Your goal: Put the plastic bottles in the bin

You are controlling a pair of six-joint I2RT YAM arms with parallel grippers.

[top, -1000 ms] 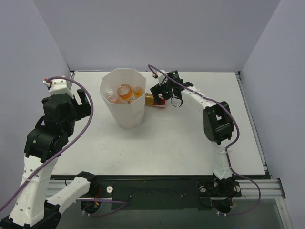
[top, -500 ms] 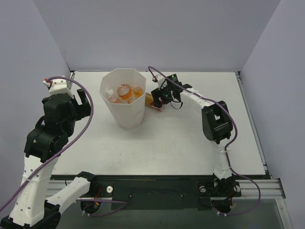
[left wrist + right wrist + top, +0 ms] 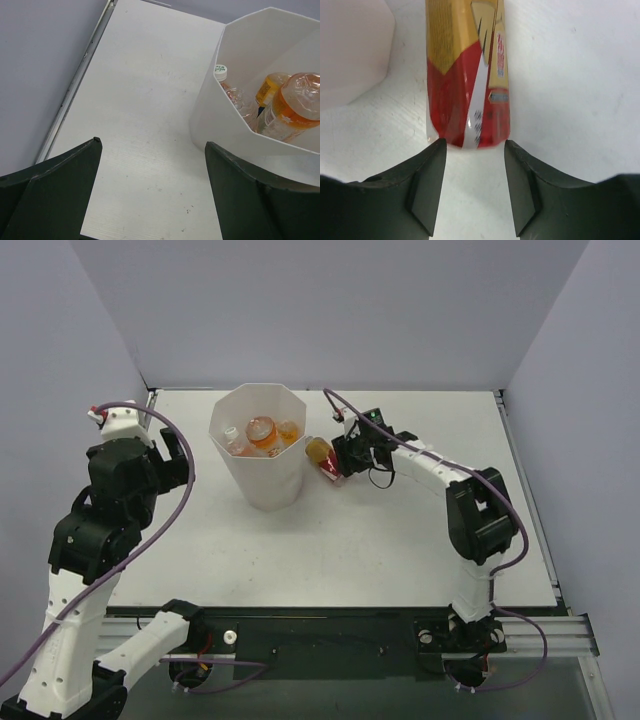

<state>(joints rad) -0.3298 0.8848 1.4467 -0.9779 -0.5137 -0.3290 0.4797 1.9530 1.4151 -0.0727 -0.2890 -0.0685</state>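
Bottles [image 3: 262, 430] are shown inside the bin [image 3: 270, 485] on the worktop [image 3: 380, 540]. The right gripper [image 3: 475, 144] is part open at the end of a red bottle [image 3: 467, 75] beside the bin, presumably to move it. The left gripper [image 3: 152, 145] is held wide and empty, near the bin.

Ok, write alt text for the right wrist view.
A red and gold bottle, its near end just beyond the two dark fingers of the right pincer, stretches away over the white table. Part of the wall of the white bin shows at upper left.
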